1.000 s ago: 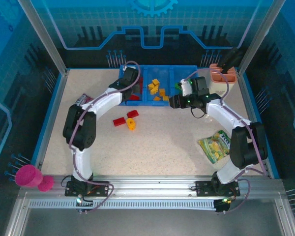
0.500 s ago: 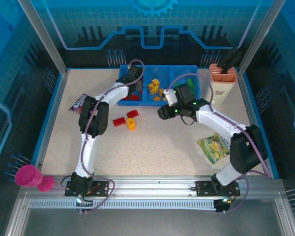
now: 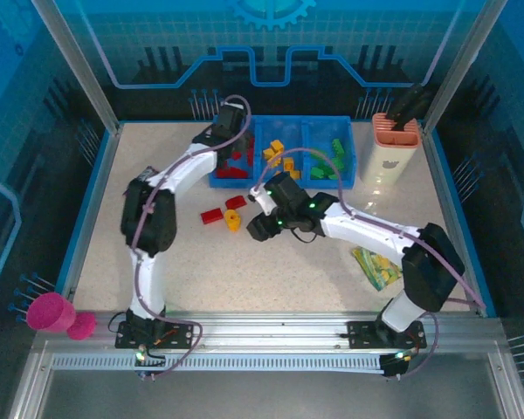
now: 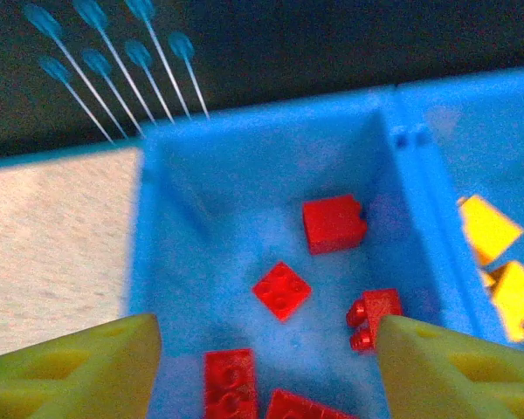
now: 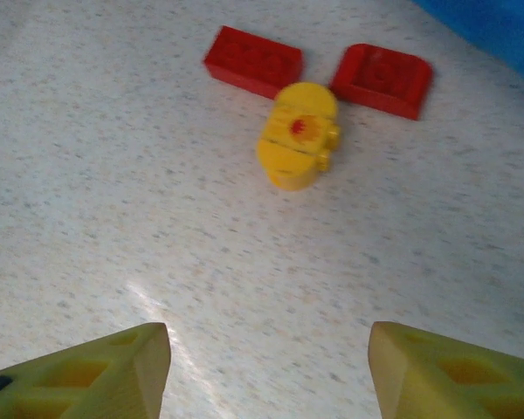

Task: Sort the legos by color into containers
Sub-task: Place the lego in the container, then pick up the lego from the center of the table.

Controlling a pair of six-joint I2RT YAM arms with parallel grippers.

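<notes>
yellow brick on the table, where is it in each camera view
top external: yellow brick on the table, left of centre, near side of the blue bin
right wrist: upper centre
left wrist: looks into the bin's left compartment
shared landmark: two red bricks right beside it

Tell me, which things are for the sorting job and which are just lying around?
For the job: red bricks, yellow brick, blue bin.
Just lying about: snack packet, pink cup, beige holder.
</notes>
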